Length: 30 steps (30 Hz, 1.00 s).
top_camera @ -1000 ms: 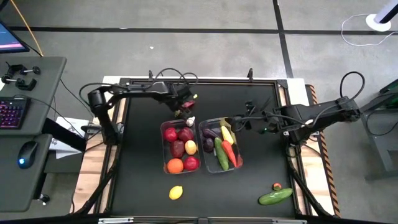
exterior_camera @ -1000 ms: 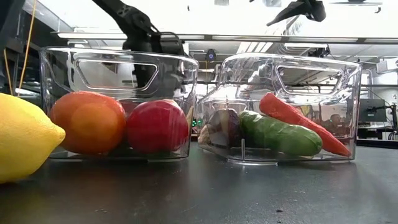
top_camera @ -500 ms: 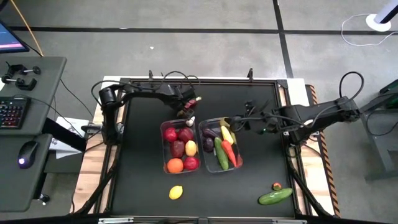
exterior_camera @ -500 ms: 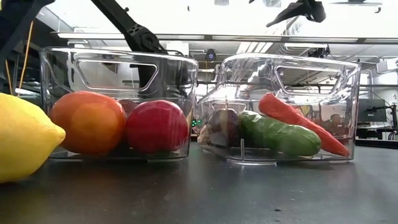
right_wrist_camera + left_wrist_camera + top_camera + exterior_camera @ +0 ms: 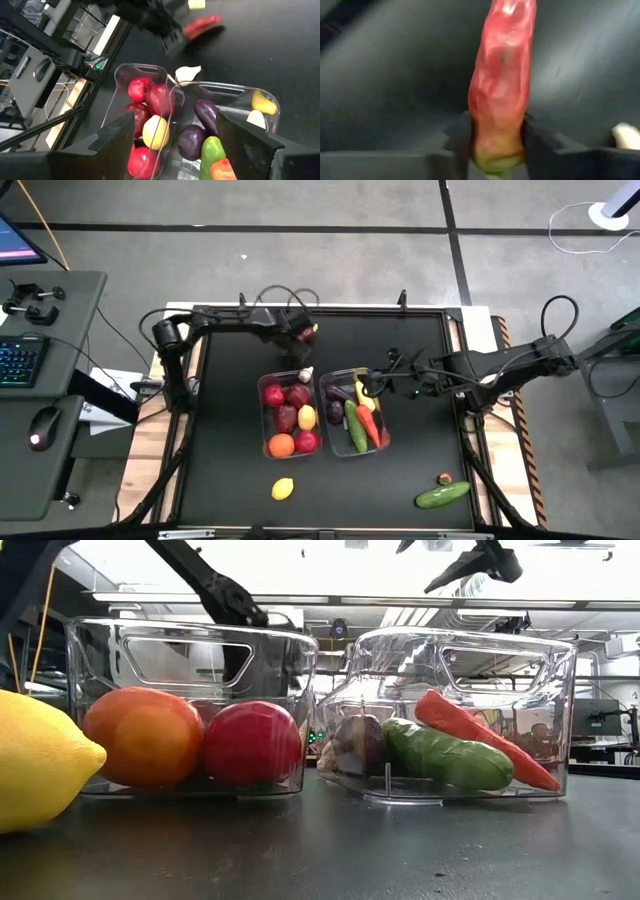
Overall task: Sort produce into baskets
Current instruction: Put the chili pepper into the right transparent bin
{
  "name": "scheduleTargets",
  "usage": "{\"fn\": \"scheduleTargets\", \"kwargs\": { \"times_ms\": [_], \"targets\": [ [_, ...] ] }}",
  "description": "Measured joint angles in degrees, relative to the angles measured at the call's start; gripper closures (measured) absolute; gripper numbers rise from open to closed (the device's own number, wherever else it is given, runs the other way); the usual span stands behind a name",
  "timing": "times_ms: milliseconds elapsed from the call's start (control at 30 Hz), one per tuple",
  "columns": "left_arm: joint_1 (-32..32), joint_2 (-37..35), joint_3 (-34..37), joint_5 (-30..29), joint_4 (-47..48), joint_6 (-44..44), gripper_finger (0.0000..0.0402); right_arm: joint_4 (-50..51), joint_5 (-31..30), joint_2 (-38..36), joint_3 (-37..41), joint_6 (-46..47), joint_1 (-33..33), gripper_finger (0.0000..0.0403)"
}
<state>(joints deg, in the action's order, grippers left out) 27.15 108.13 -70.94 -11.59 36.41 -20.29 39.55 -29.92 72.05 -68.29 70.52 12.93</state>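
A red chili (image 5: 502,90) is held above the black table beyond the baskets, also seen in the right wrist view (image 5: 202,24). My left gripper (image 5: 300,338) points steeply down and is shut on it. The left basket (image 5: 263,430) holds red apples, a lemon and an orange. The right basket (image 5: 385,435) holds eggplant, cucumber, carrot and yellow pieces. Above the right basket's far end, my right gripper (image 5: 175,120) hovers open with nothing between its fingers. My left gripper pinches the chili's greenish stem end (image 5: 495,157) between its two fingers (image 5: 542,147), one on each side. The fingers come from above, slanting down. The chili's red body stretches away from the fingers above the table.
A white garlic bulb (image 5: 305,375) sits at the far rims between the two baskets. A loose lemon (image 5: 283,489) lies near the front edge. A cucumber (image 5: 442,496) and a small red piece (image 5: 445,479) lie at the front right.
My left gripper has shifted a little toward the table's far edge and carried the red chili along.
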Motion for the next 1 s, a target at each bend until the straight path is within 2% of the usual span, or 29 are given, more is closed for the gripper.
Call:
{"fn": "scheduleTargets", "kwargs": {
  "times_ms": [67, 100, 233, 300, 433, 500, 633, 767, 833, 1000],
  "targets": [
    [0.81, -2.17, -0.67, 0.04, -0.41, -0.01, 0.0326, -0.11, -0.01, -0.05, 0.0, -0.3, 0.0, 0.0132],
    [1.19, -3.51, -0.74, 0.25, -0.77, 0.0, 0.0331, -0.25, -0.03, -0.09, 0.0, -0.39, -0.02, 0.0132],
    [1.37, -10.13, -0.74, 1.31, -4.58, 0.39, 0.0331, -0.46, -0.03, -0.09, 0.0, -0.61, 0.0, 0.0132],
    [0.54, -13.68, -0.82, 3.96, -7.31, 0.5, 0.0331, -1.06, -0.05, -0.28, 0.0, -1.9, 0.0, 0.0132],
    [-5.12, -18.07, -0.83, 11.62, -12.08, 3.04, 0.031, -1.74, -1.78, -1.9, 0.0, -3.56, 0.81, 0.0132],
    [-9.5, -19.01, -0.85, 13.15, -12.64, 5.92, 0.0295, -2.03, -3.9, -3.71, 0.0, -4.07, 1.58, 0.0132],
    [-19.53, -18.13, -0.75, 12.95, -12.59, 14.4, 0.0291, -2.04, -8.67, -7.88, 0.0, -5.03, 3.38, 0.0132],
    [-27.51, -15.75, -0.69, 7.18, -14.69, 26.1, 0.0287, -1.67, -11.69, -10.93, 0.0, -6.01, 4.51, 0.0132],
    [-29.46, -14.21, -1.58, 4.97, -15.13, 29.34, 0.0276, -1.68, -12.0, -11.77, 0.0, -6.4, 4.52, 0.0132],
    [-30.23, -8.79, -7.9, 6.31, -13.56, 30.21, 0.0216, -1.68, -12.01, -11.62, 0.0, -6.3, 4.48, 0.0132]
  ]
}}
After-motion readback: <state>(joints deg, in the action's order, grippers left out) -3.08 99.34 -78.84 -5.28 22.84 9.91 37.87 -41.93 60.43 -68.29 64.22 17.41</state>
